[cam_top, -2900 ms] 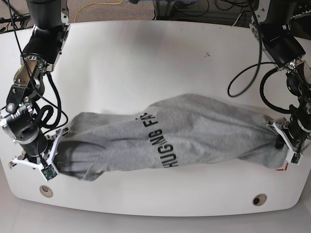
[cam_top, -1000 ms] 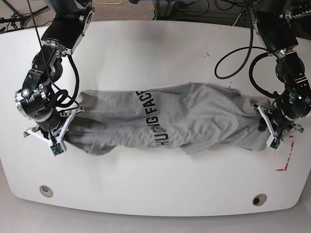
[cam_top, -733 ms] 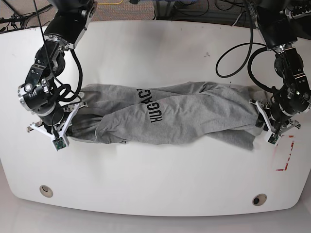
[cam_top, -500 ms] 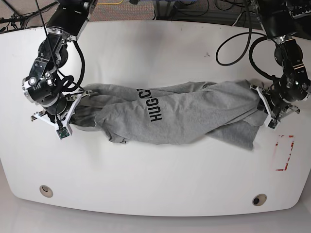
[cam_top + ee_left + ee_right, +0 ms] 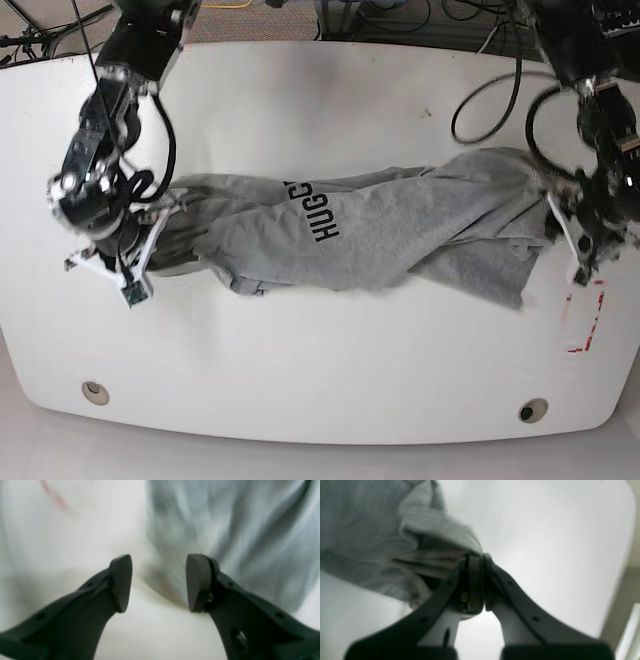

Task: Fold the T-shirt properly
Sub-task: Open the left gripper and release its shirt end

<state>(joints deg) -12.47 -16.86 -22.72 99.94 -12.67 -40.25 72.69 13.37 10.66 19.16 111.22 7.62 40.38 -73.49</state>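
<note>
The grey T-shirt (image 5: 380,225) lies bunched lengthwise across the middle of the white table (image 5: 320,110), with black letters "HUG" showing on top. In the base view my right gripper (image 5: 160,238) is at the shirt's left end. The right wrist view shows that gripper (image 5: 476,563) shut on a fold of the T-shirt (image 5: 382,530). My left gripper (image 5: 556,222) is at the shirt's right end. In the left wrist view it (image 5: 159,582) stands open, and the blurred T-shirt (image 5: 225,530) lies just beyond its fingertips with nothing between them.
Red tape marks (image 5: 585,320) sit on the table right of the shirt, also seen blurred as a red mark (image 5: 57,497). Two round holes (image 5: 95,392) (image 5: 533,411) lie near the front edge. Cables (image 5: 490,90) hang at the back right.
My left gripper has opened and let go of the shirt's right end, which now lies slack on the table. Both arms moved down. The shirt is still bunched.
</note>
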